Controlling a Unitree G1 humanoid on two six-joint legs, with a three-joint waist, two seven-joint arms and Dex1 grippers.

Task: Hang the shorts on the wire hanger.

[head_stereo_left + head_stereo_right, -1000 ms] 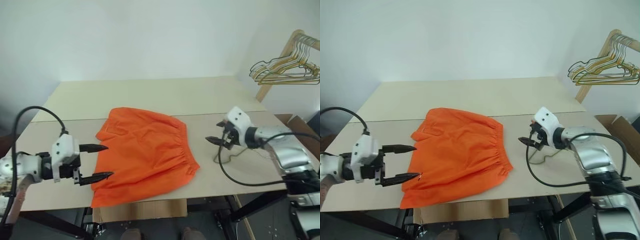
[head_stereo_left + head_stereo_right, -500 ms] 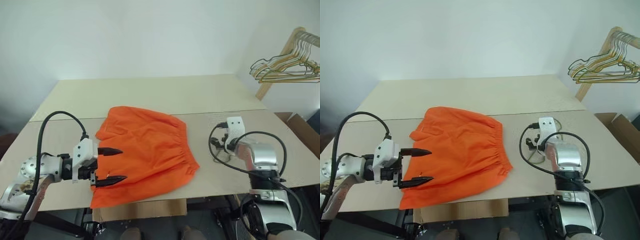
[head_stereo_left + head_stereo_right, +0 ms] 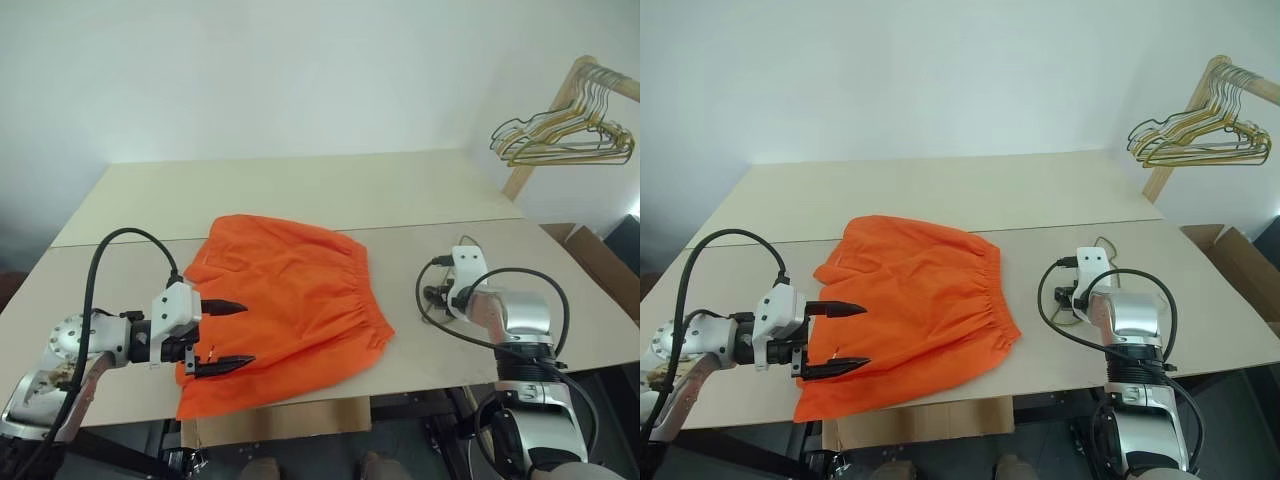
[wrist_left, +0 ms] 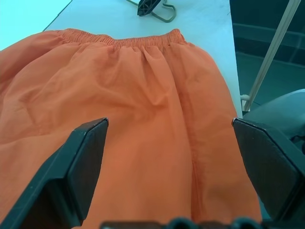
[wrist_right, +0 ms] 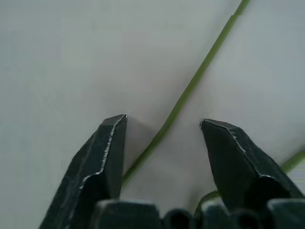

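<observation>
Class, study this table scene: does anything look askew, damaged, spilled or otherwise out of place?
Nothing is damaged or spilled. The shorts lie flat but skewed, one corner hanging over the table's near edge. The wire hanger lies on the table between the right gripper's open fingers.

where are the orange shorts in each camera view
left eye view: shorts lie centre, near hem at the left gripper.
right eye view: same, slightly left of centre.
left wrist view: spread across the middle, ahead of its fingers.
right wrist view: looks at the wire hanger instead.
shared landmark: gathered waistband, facing the right gripper.
</observation>
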